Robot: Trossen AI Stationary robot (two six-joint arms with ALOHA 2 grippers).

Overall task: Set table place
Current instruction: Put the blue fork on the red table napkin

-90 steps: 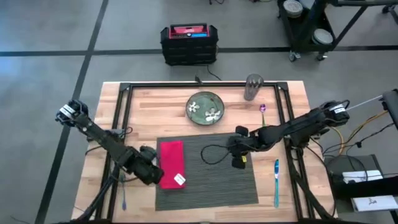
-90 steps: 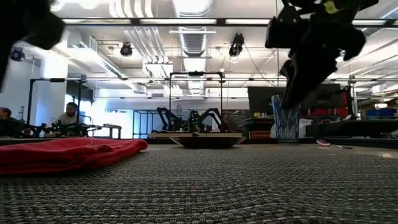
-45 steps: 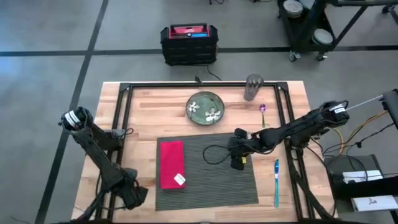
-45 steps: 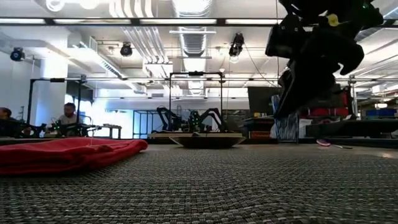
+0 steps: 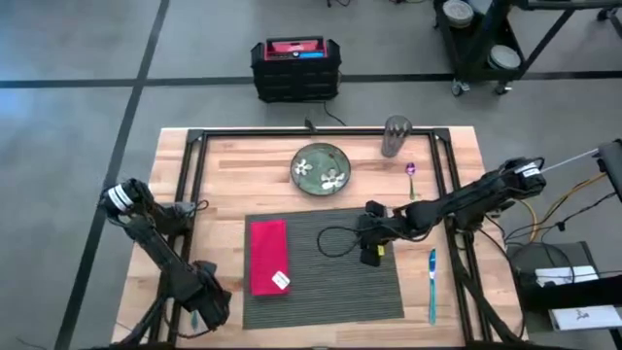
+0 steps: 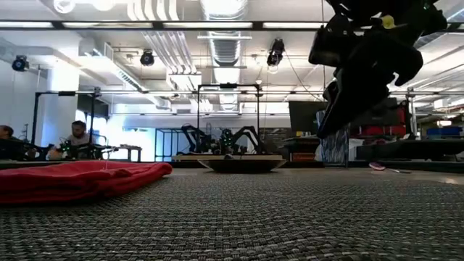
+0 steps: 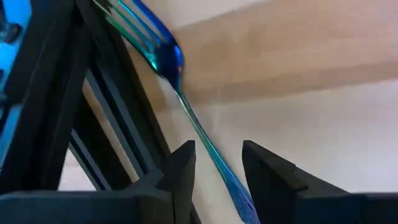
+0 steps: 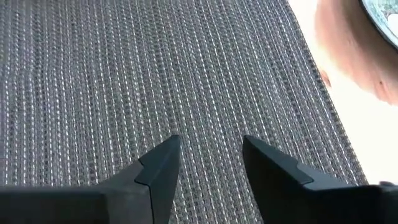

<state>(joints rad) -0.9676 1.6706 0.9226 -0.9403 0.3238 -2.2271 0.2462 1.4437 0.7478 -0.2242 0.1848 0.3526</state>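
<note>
My left gripper [image 7: 214,171] sits at the lower left of the high view, low over the front left corner of the table [image 5: 233,175]. Its fingers are parted a little and straddle the handle of the fork [image 7: 168,59], which lies flat on the wood beside the black rail; they hold nothing yet. My right gripper [image 8: 208,165] hovers over the right half of the placemat [image 5: 340,267], which lies in the lower middle of that view. Its fingers are spread moderately and are empty.

I judge the fork thin, stiff, light and slick, with a glossy blue sheen. Lying flat, it gives little to pinch, so I would take it across the handle just below the neck, where it is narrow and my pads can close square on its edges. A slant grip could let it swivel or skate away on the wood.

The count, from above:
- One placemat.
- One red napkin [image 5: 268,255] with a white tag, lying on the mat's left part.
- One green patterned plate [image 5: 321,168] at upper centre, off the mat.
- One grey cup [image 5: 396,135] to the plate's right.
- One small spoon [image 5: 410,173] with a purplish bowl below the cup.
- One blue utensil [image 5: 431,284] at the lower right, beside the mat; I cannot tell its kind.
- One fork, under my left fingers.
</note>
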